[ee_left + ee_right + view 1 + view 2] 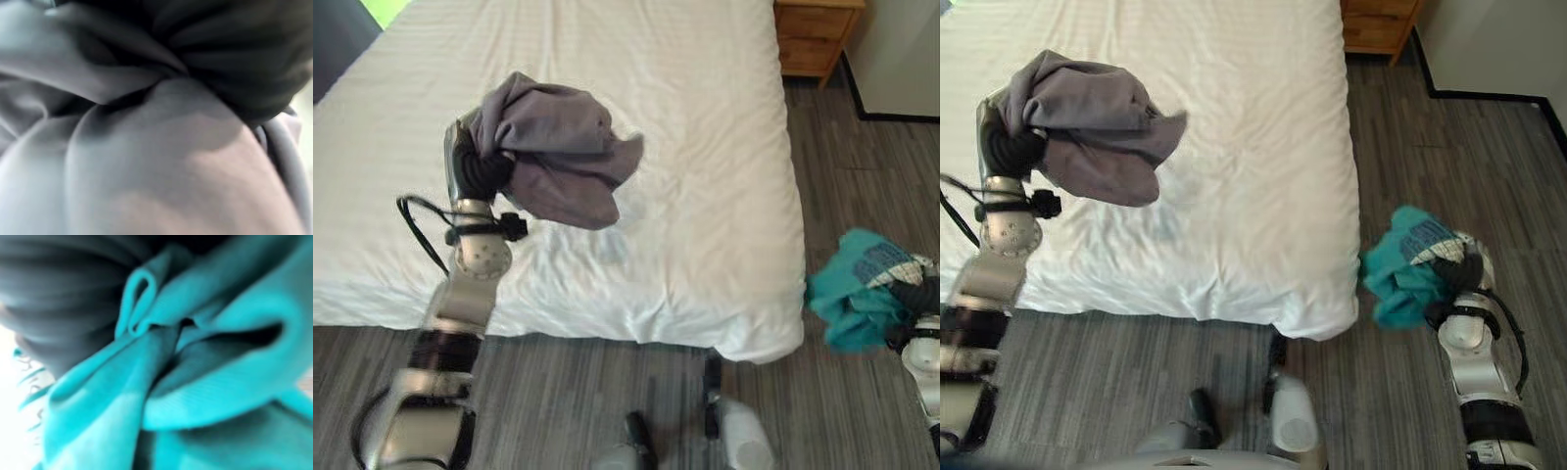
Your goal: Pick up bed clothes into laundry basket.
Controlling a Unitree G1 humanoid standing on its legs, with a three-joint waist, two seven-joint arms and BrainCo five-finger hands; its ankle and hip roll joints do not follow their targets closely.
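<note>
Left hand [478, 168] clenched in grey cloth [558, 147], lifted clear above the bed [705, 196]. Right hand [1464, 279] bunched into teal cloth [1405, 264], hanging over the floor [1449, 166] just past the bed's corner. Both pieces up, carry step under way. No basket visible yet. Next, probably: turn toward it, bring each bundle over the rim, then let go.

The grey garment [558, 147] and teal garment [1400, 274] are looking like soft matt cloth, the bed sheet [705, 147] smooth and faintly striped, the nightstand [815, 34] wooden.
</note>
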